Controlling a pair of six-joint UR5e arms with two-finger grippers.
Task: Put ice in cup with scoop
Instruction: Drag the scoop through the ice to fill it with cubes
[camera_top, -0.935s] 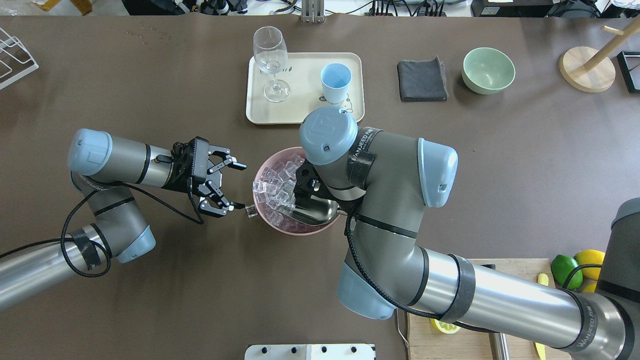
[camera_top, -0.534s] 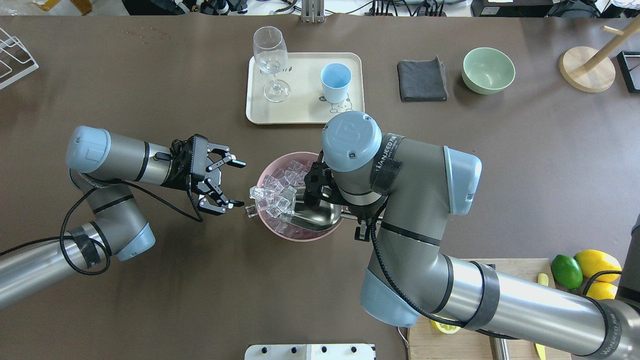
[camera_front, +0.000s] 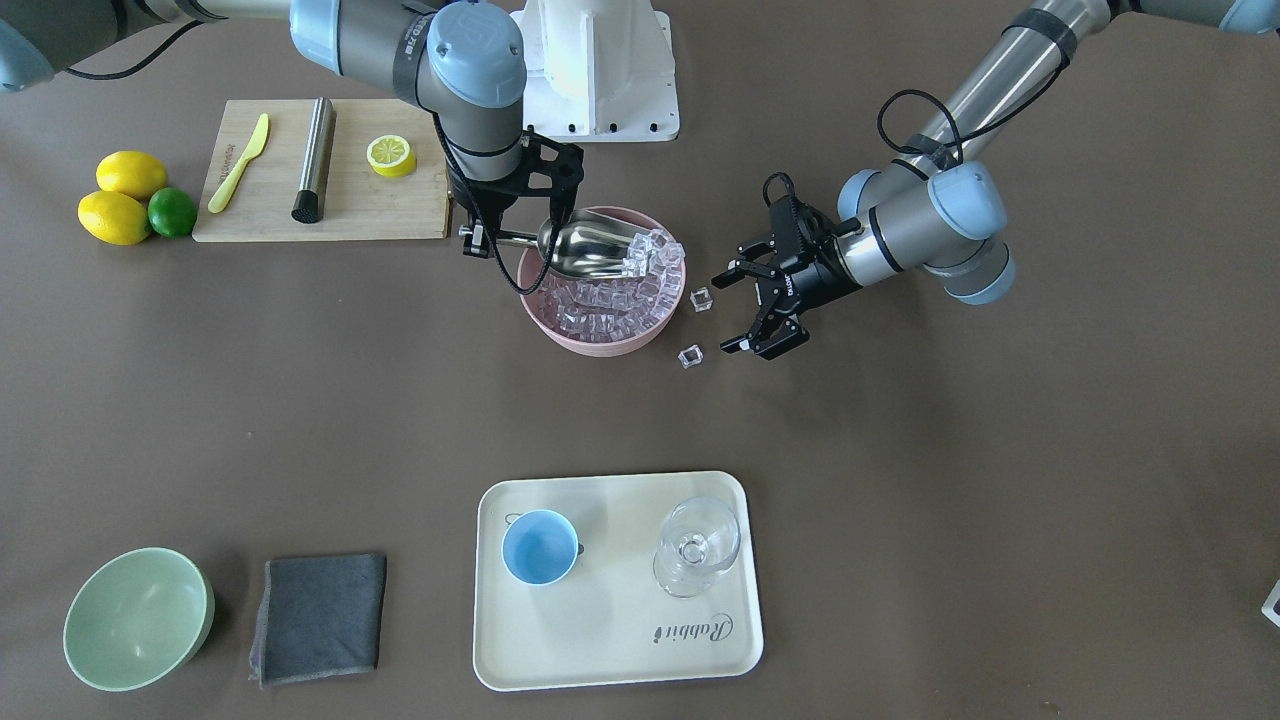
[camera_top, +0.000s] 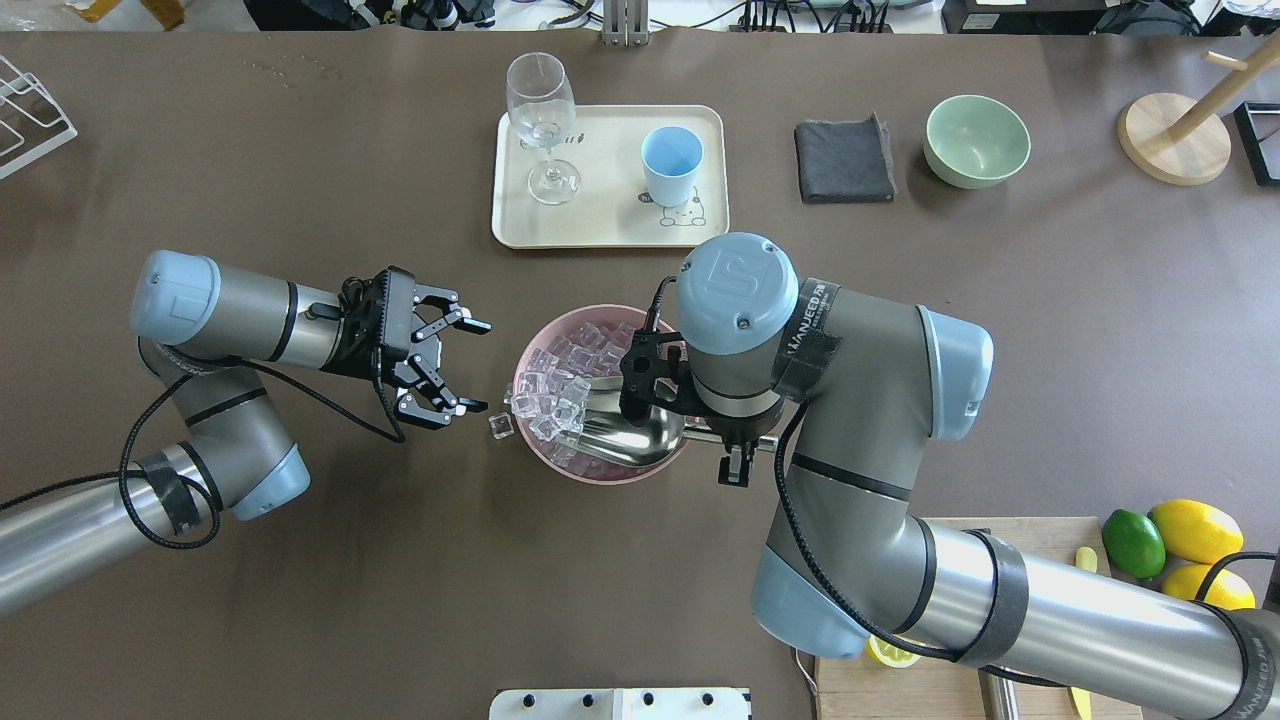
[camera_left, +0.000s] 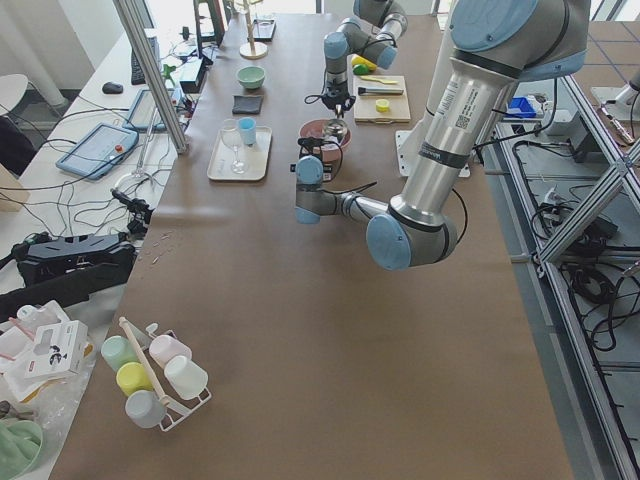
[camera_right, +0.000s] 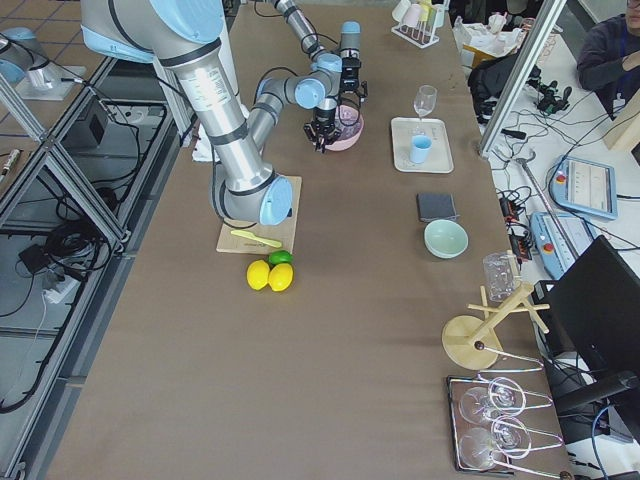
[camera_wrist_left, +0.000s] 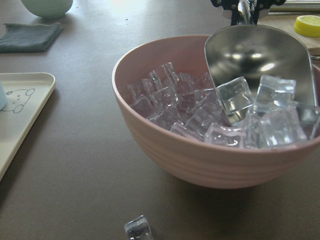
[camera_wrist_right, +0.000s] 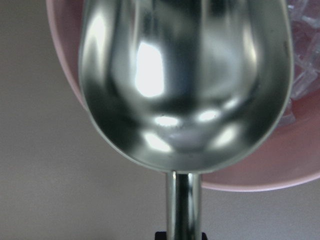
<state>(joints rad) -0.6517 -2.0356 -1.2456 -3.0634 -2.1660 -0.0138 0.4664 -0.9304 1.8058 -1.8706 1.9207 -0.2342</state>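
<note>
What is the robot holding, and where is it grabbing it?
The right gripper holds the scoop by the end of its thin handle, the trough resting among ice in the pink bowl. The left gripper is open and holds nothing.

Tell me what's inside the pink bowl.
Ice cubes fill the bowl, and the scoop sits tilted in them, a few cubes at its mouth. The bowl's bottom is covered by ice.

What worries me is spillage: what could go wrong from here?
Lifting may shed the clear ice cubes heaped at the lip of the shiny stainless-steel scoop, near the rim of the pink bowl; two loose cubes lie on the table. The small light-blue cup looks narrower than the scoop, so pouring may miss onto the cream tray.
</note>
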